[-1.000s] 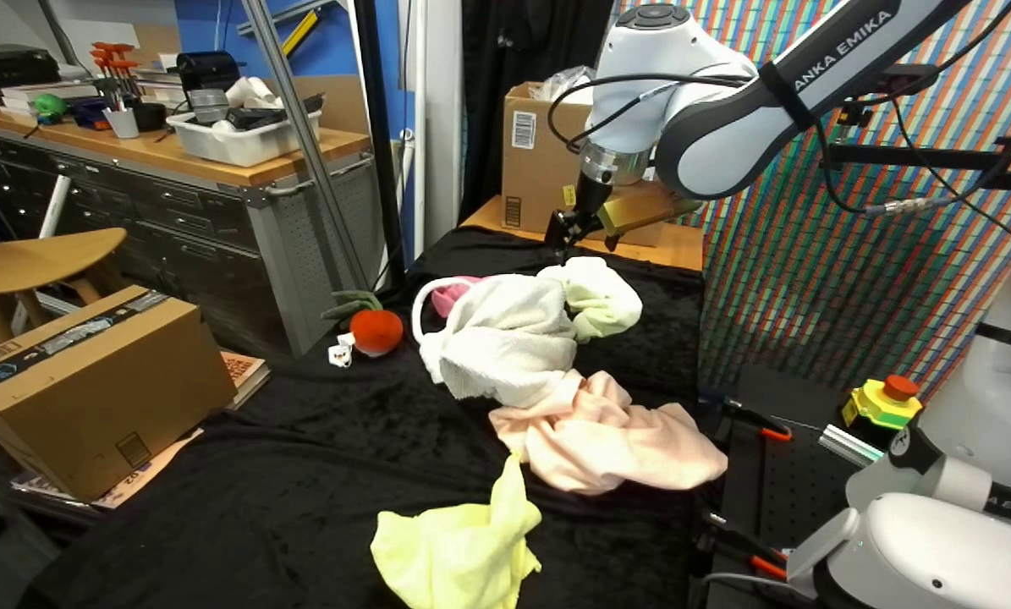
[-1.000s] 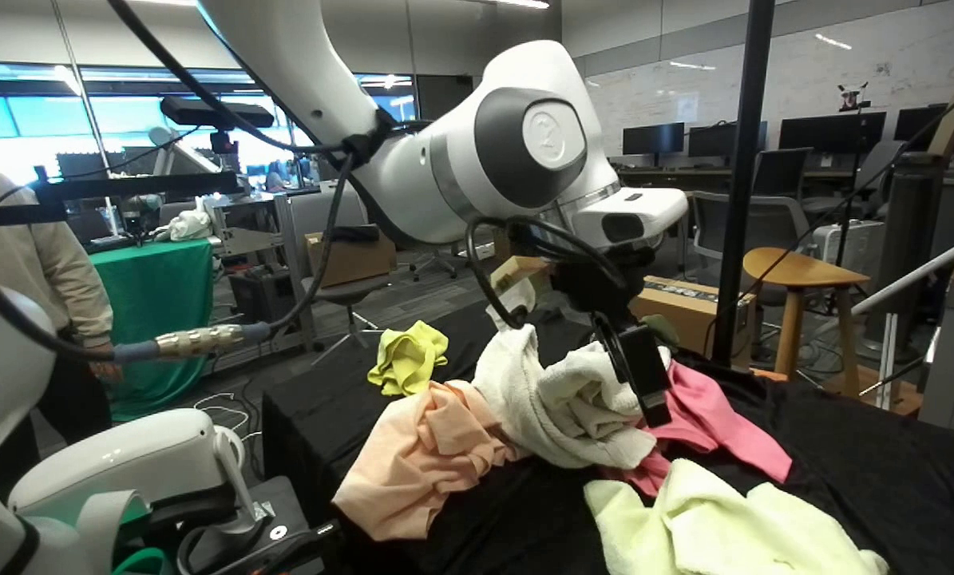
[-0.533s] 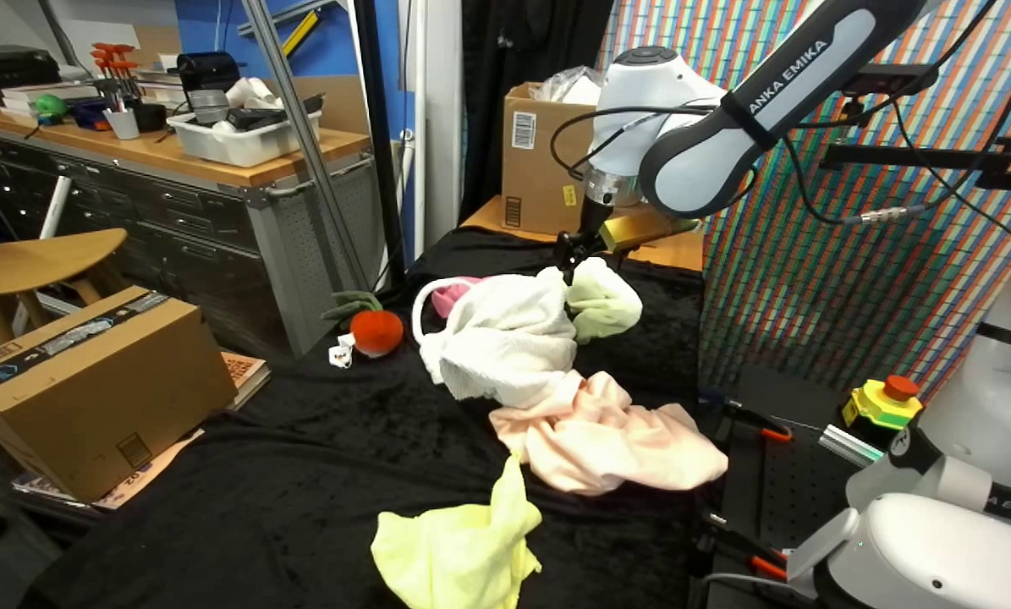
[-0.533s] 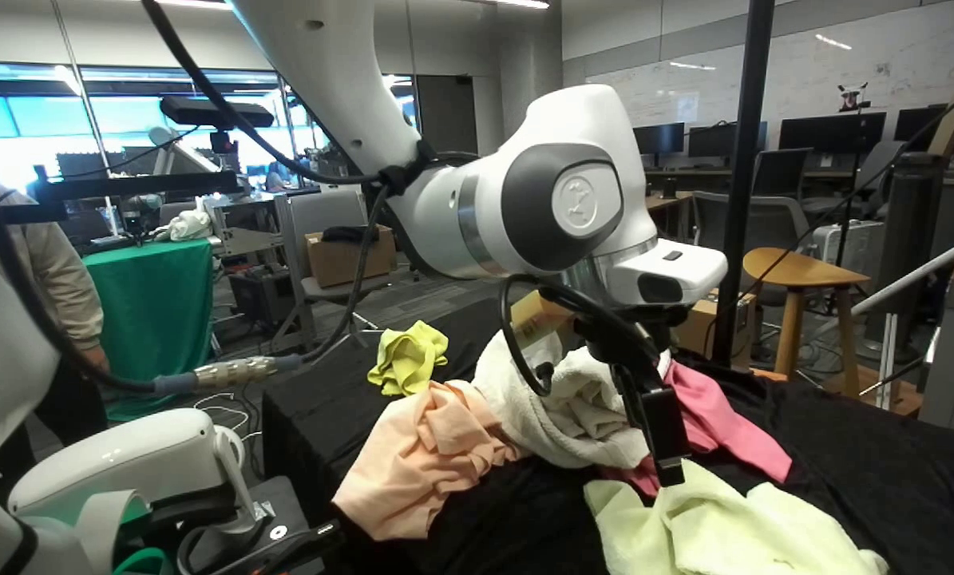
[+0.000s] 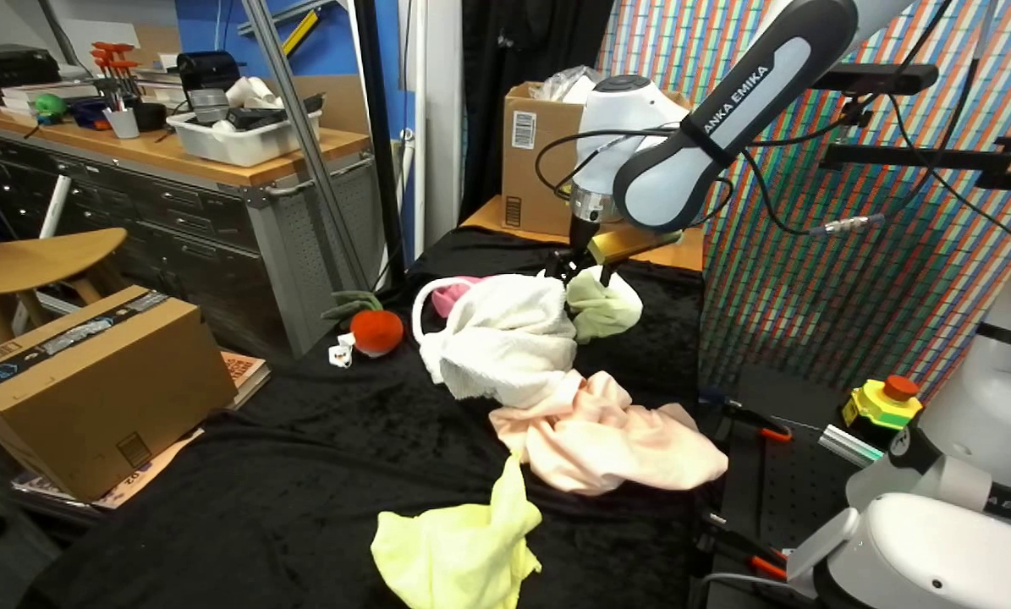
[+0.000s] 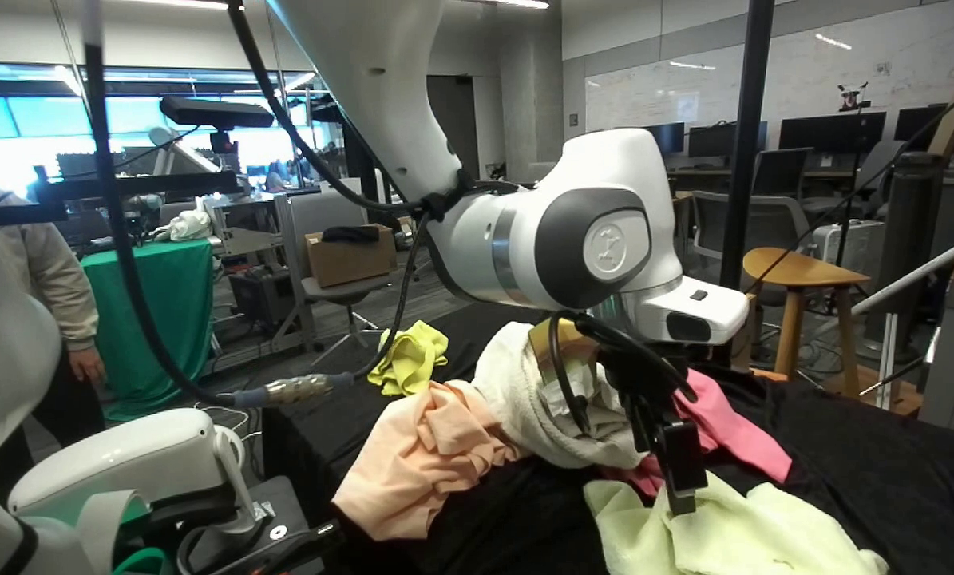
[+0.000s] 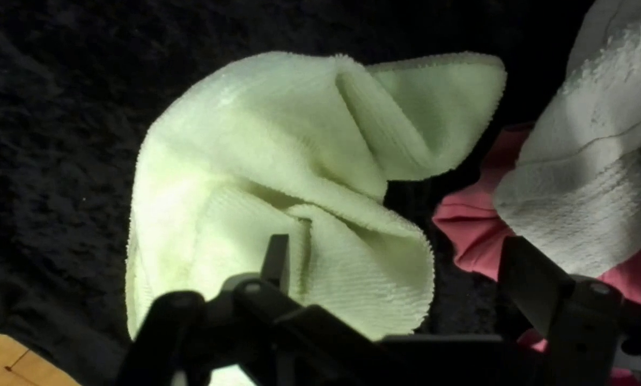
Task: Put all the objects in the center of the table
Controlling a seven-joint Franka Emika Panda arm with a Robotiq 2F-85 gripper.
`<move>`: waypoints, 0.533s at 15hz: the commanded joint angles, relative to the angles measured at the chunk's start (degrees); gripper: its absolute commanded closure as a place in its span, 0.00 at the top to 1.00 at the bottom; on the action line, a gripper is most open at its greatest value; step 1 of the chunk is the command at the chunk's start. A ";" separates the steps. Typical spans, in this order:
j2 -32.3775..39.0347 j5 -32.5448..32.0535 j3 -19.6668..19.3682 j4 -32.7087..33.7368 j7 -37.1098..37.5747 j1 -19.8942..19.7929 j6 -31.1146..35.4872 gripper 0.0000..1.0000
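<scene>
Wrist view: gripper (image 7: 396, 244), spread wide — I'd centre it over a fold of the pale-green cloth (image 7: 299, 171) before closing, clear of the pink cloth (image 7: 478, 228). One finger (image 7: 277, 262) overlies the former; the other stands past its edge. Both exterior views: fingertips (image 6: 682, 499) low over that pale-green cloth, contact uncertain.

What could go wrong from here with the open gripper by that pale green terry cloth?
Bright pink cloth shows partly between the black gripper's fingers in the wrist view, so closing might catch it. The white terry towel partly covers it, so a snag could drag both. The crumpled pale green terry cloth might slip from a shallow pinch.
</scene>
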 commanded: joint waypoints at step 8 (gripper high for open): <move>3.85 2.05 -5.51 3.73 -4.76 1.20 1.37 1.00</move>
